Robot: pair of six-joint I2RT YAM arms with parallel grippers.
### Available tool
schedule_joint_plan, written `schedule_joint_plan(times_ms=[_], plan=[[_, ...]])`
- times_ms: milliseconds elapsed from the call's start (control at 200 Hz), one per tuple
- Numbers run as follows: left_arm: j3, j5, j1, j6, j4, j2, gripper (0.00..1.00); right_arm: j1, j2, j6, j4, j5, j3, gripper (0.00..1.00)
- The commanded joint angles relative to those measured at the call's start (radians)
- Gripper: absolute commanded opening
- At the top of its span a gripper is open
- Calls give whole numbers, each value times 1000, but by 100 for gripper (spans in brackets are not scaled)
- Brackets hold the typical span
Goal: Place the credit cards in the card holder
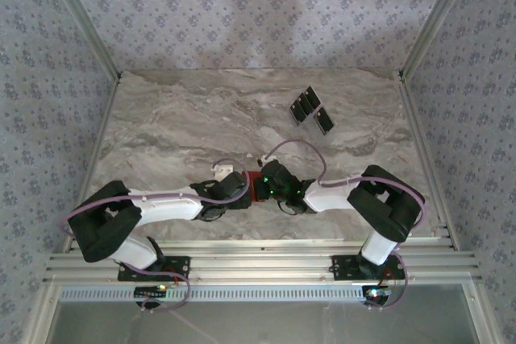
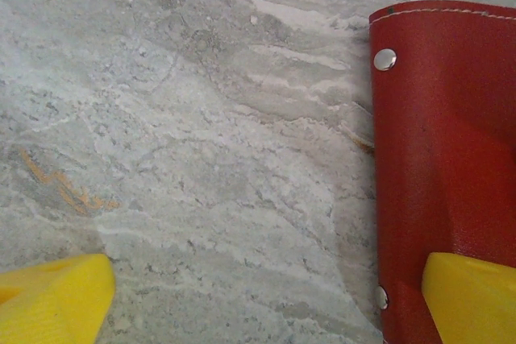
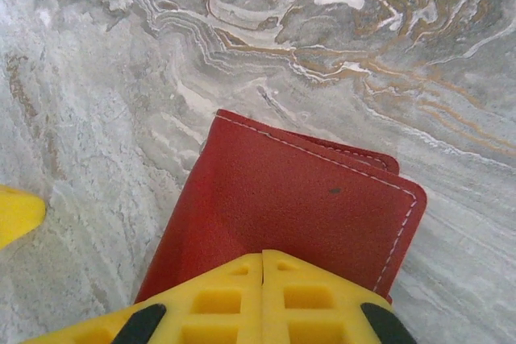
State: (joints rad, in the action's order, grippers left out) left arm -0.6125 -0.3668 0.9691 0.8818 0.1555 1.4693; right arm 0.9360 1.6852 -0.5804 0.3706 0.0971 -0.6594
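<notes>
Nearest, along the six o'clock edge of the table [image 1: 177, 118]: two arm bases [image 1: 153, 267], elbows out, wrists turned inward to meet just past that edge.

Item, left gripper [image 1: 232, 188]: jaws spread wide, holding nothing. On its own camera one yellow finger [image 2: 52, 300] sits at seven o'clock over bare table. The other, at five o'clock, overlaps the wallet's edge.

Item, red wallet [image 1: 256, 189]: folded shut, flat on the table, lodged between the two grippers. From the left gripper it lies at three o'clock, with its long side running twelve to six and two metal studs [image 2: 384, 60] along that side.

Item, right gripper [image 3: 262, 300]: fingers closed flush together, tips at the wallet's near edge, the wallet stretching away toward twelve o'clock. Whether a flap is pinched cannot be told.

Item, black cards [image 1: 310, 109]: four can be counted, loosely fanned and tilted at differing angles. They lie well apart from both grippers, at one o'clock from the wallet.

Assessment: the wallet probably needs opening first. It sits within both grippers' reach. The right arm is the nearer one to the cards.
</notes>
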Motion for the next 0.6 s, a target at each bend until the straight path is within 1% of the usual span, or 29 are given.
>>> schedule_joint_plan(times_ms=[0,165,330,440,595], plan=[[42,53,-6,27,-26,69,99,51,117,-19,-217,-15,96,0],[40,48,-6,33,-26,62,99,64,132,-41,-194,-7,113,0],[30,36,-6,31,-11,36,99,65,87,-38,-244,-5,90,0],[13,22,-10,19,9,13,100,58,50,-19,-314,-15,27,13],[-13,18,-29,-3,27,-21,100,34,23,9,-409,-35,-102,28]])
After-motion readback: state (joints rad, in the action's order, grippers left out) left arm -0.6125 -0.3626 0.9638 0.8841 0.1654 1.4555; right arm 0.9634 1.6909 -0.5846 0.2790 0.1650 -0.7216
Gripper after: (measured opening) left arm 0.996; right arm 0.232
